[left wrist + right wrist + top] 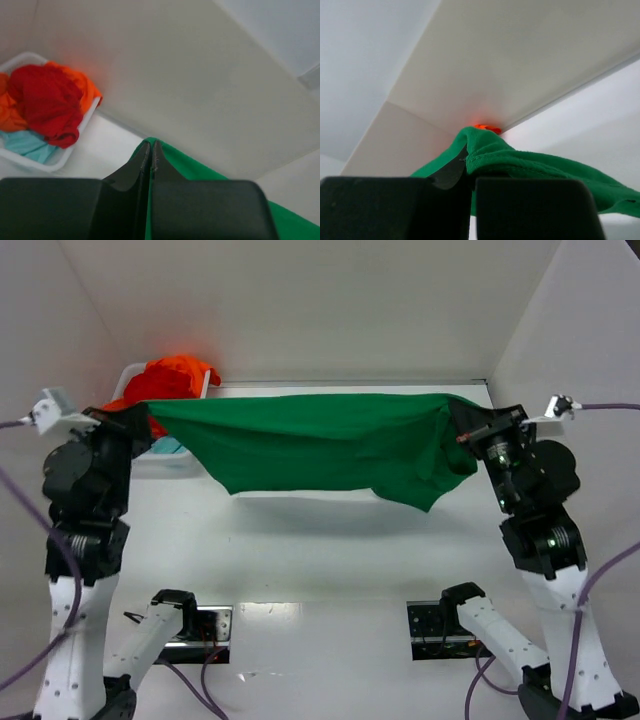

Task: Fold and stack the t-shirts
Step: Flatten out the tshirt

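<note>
1. I hold the green shirt (pixel 310 445) w/ L gripper (pixel 151 149) & R gripper (pixel 466 162), both pinched tight on it, stretched midair just right of the basket (pixel 35 164).
2. No folds yet; red/orange/teal shirts (pixel 45 100) sit in the basket.

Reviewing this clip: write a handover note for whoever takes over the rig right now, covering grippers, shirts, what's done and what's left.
Left gripper: shut on one end of the green shirt.
Right gripper: shut on the other end; the shirt hangs stretched above the table.
Red shirt, orange shirt and teal shirt: bunched in the basket, far left.
Done: nothing folded or stacked.
Left: lay the green shirt down, fold it, then fold and stack the rest.
</note>
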### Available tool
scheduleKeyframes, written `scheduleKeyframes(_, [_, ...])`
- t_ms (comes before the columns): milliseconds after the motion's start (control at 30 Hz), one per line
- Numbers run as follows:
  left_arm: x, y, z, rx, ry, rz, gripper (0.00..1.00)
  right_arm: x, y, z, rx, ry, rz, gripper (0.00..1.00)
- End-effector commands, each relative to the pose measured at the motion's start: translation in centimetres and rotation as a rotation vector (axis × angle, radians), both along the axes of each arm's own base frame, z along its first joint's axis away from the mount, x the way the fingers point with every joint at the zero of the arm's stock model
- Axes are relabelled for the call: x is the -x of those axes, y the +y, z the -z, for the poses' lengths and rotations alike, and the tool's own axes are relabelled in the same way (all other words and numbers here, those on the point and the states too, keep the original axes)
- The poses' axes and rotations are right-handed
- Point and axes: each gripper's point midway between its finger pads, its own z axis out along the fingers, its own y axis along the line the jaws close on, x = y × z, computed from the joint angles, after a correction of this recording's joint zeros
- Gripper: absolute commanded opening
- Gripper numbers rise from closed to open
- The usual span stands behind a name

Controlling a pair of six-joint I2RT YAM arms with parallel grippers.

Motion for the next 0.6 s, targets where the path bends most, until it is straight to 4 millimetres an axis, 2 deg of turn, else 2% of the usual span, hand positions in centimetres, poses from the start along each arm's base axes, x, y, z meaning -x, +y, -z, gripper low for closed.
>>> scheduleKeyframes(0, [5.3, 1.6, -5.2, -0.025, -0.152, -0.069, 0.00, 4.4, -0.4, -4.6, 0.004, -0.149, -0.040, 0.00])
scheduleKeyframes(67, [8.2, 2.0, -7.4, -0.025, -0.228, -0.081, 0.00, 6.8, 0.3, -5.4, -0.025, -0.179, -0.109, 0.00])
scheduleKeyframes(133, [9.9, 2.1, -7.9, -0.023, -0.246, -0.082, 0.00, 8.9, 1.2, -6.2, -0.045, -0.210, -0.189, 0.00])
scheduleKeyframes(167, [11.4, 2.3, -8.9, -0.017, -0.282, -0.091, 0.00, 10.5, 1.4, -6.8, -0.080, -0.238, -0.221, 0.00])
scheduleKeyframes(300, [12.5, 3.0, -9.0, -0.019, -0.273, -0.125, 0.00, 13.0, 2.0, -6.0, -0.151, -0.224, -0.300, 0.00])
scheduleKeyframes(333, [12.5, 2.8, -9.0, -0.018, -0.273, -0.114, 0.00, 12.7, 2.1, -5.3, -0.159, -0.196, -0.301, 0.00])
scheduleKeyframes(400, [10.6, 2.5, -7.7, -0.009, -0.224, -0.100, 0.00, 11.6, 2.0, -3.5, -0.159, -0.139, -0.272, 0.00])
scheduleKeyframes(433, [9.4, 2.2, -5.9, -0.008, -0.180, -0.086, 0.00, 10.2, 2.1, -1.2, -0.165, -0.073, -0.258, 0.00])
scheduleKeyframes(467, [7.7, 1.8, -4.5, -0.005, -0.131, -0.072, 0.00, 9.4, 2.2, 0.2, -0.163, -0.038, -0.247, 0.00])
scheduleKeyframes(500, [6.9, 1.5, -3.5, 0.006, -0.110, -0.057, 0.00, 8.8, 2.1, 1.5, -0.181, -0.006, -0.234, 0.00])
scheduleKeyframes(533, [5.8, 0.9, -2.2, 0.026, -0.084, -0.030, 0.00, 7.2, 2.5, 4.5, -0.184, 0.058, -0.230, 0.00])
scheduleKeyframes(567, [4.1, 0.7, 1.2, 0.036, -0.008, -0.029, 0.00, 6.4, 2.8, 6.0, -0.190, 0.088, -0.227, 0.00])
